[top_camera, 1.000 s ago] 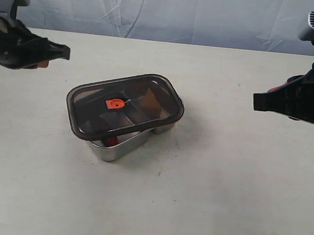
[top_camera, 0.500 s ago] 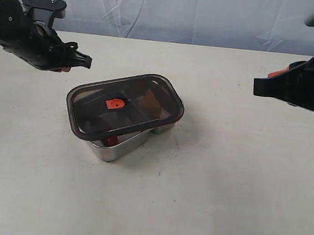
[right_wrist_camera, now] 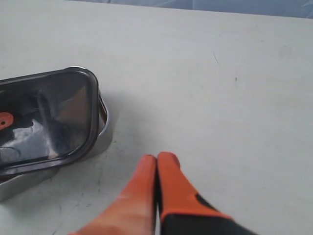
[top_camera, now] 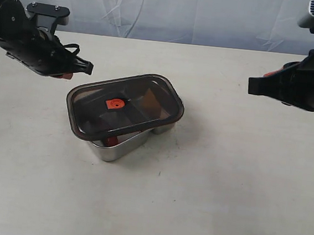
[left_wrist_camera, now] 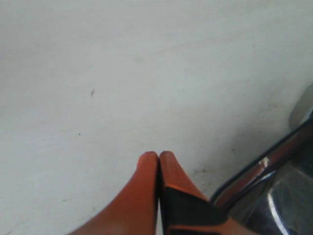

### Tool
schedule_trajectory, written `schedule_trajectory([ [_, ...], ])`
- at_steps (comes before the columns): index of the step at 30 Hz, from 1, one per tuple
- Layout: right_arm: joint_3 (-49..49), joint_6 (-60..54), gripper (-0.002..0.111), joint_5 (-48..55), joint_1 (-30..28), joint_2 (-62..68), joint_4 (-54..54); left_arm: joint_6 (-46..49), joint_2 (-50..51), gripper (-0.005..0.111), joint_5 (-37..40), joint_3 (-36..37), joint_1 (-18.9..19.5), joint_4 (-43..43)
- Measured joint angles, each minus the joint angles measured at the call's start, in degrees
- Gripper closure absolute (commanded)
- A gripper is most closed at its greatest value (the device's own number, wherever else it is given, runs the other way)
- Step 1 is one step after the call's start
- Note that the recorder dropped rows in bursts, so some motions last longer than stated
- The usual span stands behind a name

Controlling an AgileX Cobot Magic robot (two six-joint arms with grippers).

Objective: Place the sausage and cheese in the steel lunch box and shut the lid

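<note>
The dark see-through lid (top_camera: 125,108) with its orange tab (top_camera: 114,104) lies askew on the steel lunch box (top_camera: 119,147), overhanging its rim. A bit of the red sausage (top_camera: 110,141) shows under the lid's near edge. Through the lid I see an orange-brown shape, the cheese (top_camera: 151,99). My left gripper (top_camera: 88,66) is shut and empty, just off the lid's far left corner. In the left wrist view the left gripper (left_wrist_camera: 159,155) hovers over bare table beside the lid's edge (left_wrist_camera: 266,164). My right gripper (top_camera: 250,86) (right_wrist_camera: 156,157) is shut and empty, well to the right of the box (right_wrist_camera: 104,128).
The pale table (top_camera: 223,185) spreads around the box, and a wrinkled blue-grey backdrop (top_camera: 172,13) closes off the far edge. I see no other objects.
My left arm has swung right and down, toward the lid's far left corner. The right gripper has drifted slightly left and up. Lid and box have not moved.
</note>
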Motion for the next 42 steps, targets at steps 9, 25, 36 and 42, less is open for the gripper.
schedule_trajectory([
  [9, 0.0, 0.0, 0.108, -1.26, 0.0, 6.07, 0.1, 9.08, 0.0, 0.107, 2.2, 0.0, 0.0, -10.35],
  [25, 0.0, 0.0, 0.108, -1.38, 0.0, 10.04, 0.1, 10.68, 0.0, 0.107, 6.66, -0.32, 0.13, -12.64],
  [36, 0.0, 0.0, 0.108, -1.48, 0.0, 10.04, 0.1, 11.6, 0.0, 0.107, 8.32, -0.32, 0.13, -13.82],
  [42, 0.0, 0.0, 0.108, -1.48, 0.0, 10.04, 0.1, 12.39, -0.97, 0.107, 8.32, -0.32, 0.13, -14.15],
])
